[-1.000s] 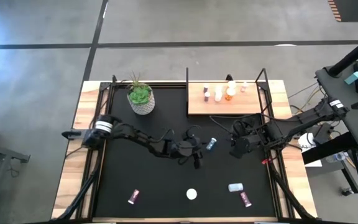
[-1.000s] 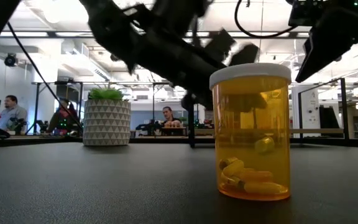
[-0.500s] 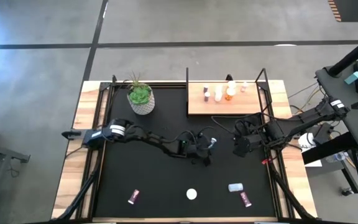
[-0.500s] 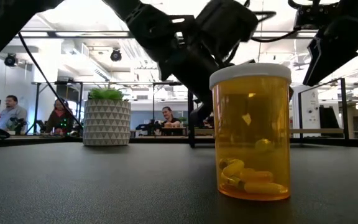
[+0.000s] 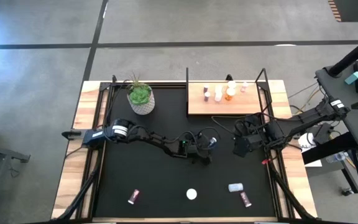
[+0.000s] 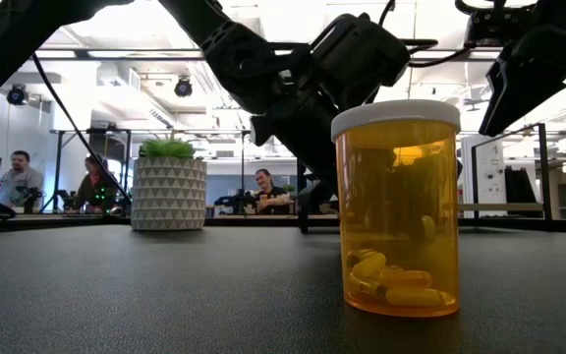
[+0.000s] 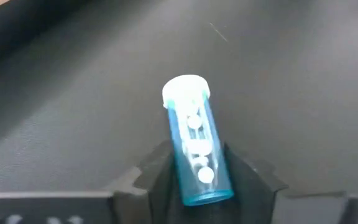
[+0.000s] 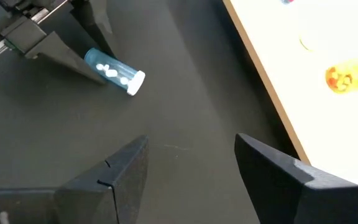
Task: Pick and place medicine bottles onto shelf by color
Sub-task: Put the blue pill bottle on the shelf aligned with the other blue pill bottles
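The left gripper [image 7: 197, 177] clamped a blue white-capped bottle [image 7: 194, 146] lying mid-mat; the right gripper [image 8: 188, 171] hovered with fingers apart near the shelf [image 5: 225, 102].

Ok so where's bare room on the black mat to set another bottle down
Bare mat lies in front of the plant pot, down to the pink bottle. It is crowded mid-mat, where the left pincer closes on the blue bottle beside the right pincer, and at the front right around the two lying bottles.
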Controlling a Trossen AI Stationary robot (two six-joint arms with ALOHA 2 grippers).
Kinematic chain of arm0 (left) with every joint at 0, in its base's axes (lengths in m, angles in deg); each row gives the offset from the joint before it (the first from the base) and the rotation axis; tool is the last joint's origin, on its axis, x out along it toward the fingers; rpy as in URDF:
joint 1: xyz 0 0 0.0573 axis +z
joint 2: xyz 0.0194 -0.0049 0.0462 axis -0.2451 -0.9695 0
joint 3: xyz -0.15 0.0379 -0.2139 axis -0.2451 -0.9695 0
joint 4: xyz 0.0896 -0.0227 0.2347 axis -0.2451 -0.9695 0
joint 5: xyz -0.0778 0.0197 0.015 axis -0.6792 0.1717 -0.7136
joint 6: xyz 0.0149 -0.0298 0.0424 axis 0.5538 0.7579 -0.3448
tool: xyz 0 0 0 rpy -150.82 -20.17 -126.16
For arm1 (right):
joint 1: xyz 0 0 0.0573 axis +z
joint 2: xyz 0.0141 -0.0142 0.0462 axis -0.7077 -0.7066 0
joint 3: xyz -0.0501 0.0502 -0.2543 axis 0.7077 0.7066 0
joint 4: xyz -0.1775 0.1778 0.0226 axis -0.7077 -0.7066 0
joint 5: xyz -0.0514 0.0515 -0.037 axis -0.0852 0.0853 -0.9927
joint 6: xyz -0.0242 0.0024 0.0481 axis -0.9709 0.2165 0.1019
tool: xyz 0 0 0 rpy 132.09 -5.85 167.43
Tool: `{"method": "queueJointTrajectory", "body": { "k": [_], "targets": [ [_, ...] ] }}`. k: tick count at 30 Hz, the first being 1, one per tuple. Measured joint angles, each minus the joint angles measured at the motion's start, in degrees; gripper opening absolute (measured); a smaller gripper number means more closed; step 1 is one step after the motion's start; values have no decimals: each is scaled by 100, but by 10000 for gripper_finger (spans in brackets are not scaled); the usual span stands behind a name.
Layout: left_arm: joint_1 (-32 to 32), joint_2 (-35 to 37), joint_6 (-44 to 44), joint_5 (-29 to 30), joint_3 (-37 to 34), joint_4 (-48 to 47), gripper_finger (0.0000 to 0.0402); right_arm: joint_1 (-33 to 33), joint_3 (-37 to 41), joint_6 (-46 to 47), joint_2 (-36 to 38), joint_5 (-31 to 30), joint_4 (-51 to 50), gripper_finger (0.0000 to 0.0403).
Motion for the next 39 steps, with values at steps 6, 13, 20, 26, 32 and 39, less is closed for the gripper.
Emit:
{"method": "queueJointTrajectory", "body": {
  "k": [6, 13, 20, 26, 32, 39],
  "targets": [
    [0, 62, -199, -54, -12, -8, 68, 0, 0, -1, 0, 0, 3, 226],
    [-91, 530, -503, -188, -107, -31, 88, 2, 0, -881, 0, -1, 260, 226],
    [-444, 1181, -1214, -260, -190, -56, 84, 6, -6, -2729, 0, 677, 1368, 226],
    [-799, 1550, -1823, -127, -192, -223, 84, 7, -251, -3435, 0, 903, 1658, 226],
    [-957, 1748, -2163, 411, -192, -196, 84, 9, -559, -3403, 0, 1979, 1613, 226],
    [-951, 1749, -2314, 415, -188, 26, 83, 9, -586, -3263, -2, 2119, 2134, 226]
  ]
}}
